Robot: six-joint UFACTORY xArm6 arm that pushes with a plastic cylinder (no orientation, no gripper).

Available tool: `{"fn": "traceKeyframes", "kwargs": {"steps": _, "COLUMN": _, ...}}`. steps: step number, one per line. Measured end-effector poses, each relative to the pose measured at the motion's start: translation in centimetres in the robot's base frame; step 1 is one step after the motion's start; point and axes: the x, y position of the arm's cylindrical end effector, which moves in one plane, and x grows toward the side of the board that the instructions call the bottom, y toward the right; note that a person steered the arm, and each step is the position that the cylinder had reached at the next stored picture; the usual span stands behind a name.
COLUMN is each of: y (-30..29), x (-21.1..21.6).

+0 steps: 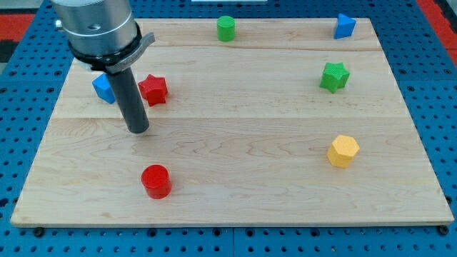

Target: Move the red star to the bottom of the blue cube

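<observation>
The red star (153, 89) lies on the wooden board at the view's upper left. The blue cube (103, 88) sits just left of it, partly hidden behind my rod. My tip (138, 130) rests on the board below and slightly left of the red star, below and right of the blue cube. It touches neither block that I can tell.
A red cylinder (156, 180) stands near the view's bottom. A green cylinder (226, 28) is at the top middle, a blue block (345, 26) at the top right, a green star (333, 76) and a yellow hexagonal block (343, 150) on the right.
</observation>
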Motion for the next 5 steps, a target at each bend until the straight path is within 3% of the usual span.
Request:
{"fn": "traceKeyframes", "kwargs": {"steps": 3, "y": 5.6, "x": -4.5}}
{"fn": "traceKeyframes", "kwargs": {"steps": 5, "y": 2.4, "x": -10.9}}
